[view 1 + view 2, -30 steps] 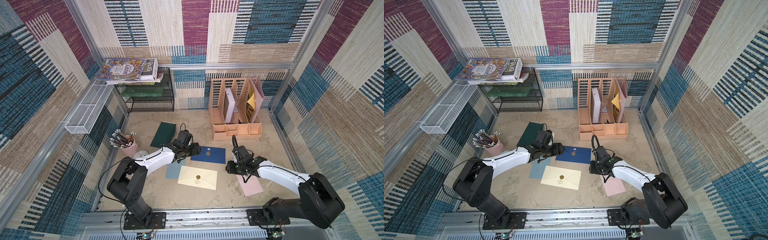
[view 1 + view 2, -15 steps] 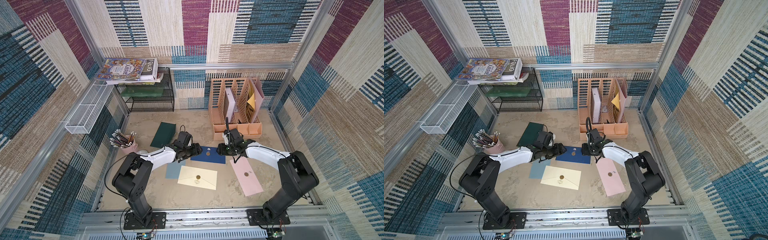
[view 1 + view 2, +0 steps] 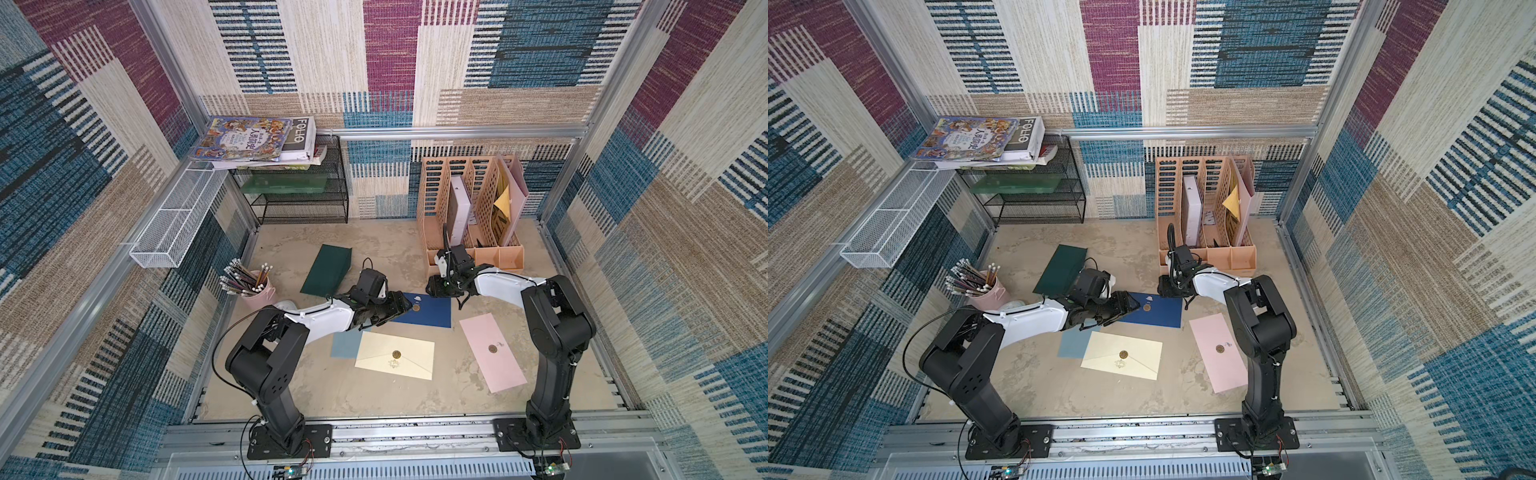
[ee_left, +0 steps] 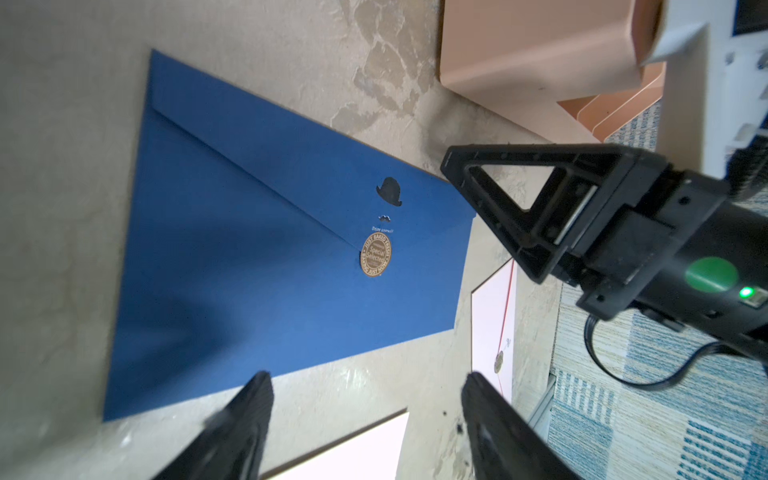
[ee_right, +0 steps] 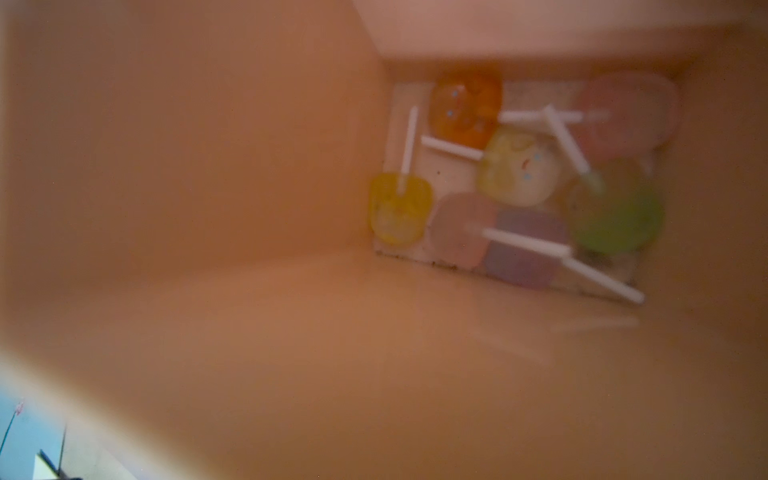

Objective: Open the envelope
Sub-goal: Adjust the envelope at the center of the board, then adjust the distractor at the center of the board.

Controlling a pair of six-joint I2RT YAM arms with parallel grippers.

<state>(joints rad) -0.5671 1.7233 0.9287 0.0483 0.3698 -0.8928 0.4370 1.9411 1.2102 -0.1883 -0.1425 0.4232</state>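
Fingers of my left hand (image 4: 365,419) stand apart, just short of the blue envelope (image 4: 257,266) lying flat on the table (image 4: 62,124). Thin, floppy paper; I'd lift the flap beside its round sticker (image 4: 375,254). Right hand (image 3: 437,286): spread unclear.

**Both arms reach inward, low and apart**

The left arm (image 3: 320,318) stretches from its base at 7 o'clock toward the centre, wrist low, its pincer (image 4: 365,399) spread with nothing between the fingers (image 4: 249,411). The right arm (image 3: 503,284) folds from its base at 5 o'clock, forearm pointing toward 9 o'clock. Its pincer (image 3: 434,286) hangs just above the tabletop (image 3: 374,249), well short of the left one, the spread of its jaws unclear.
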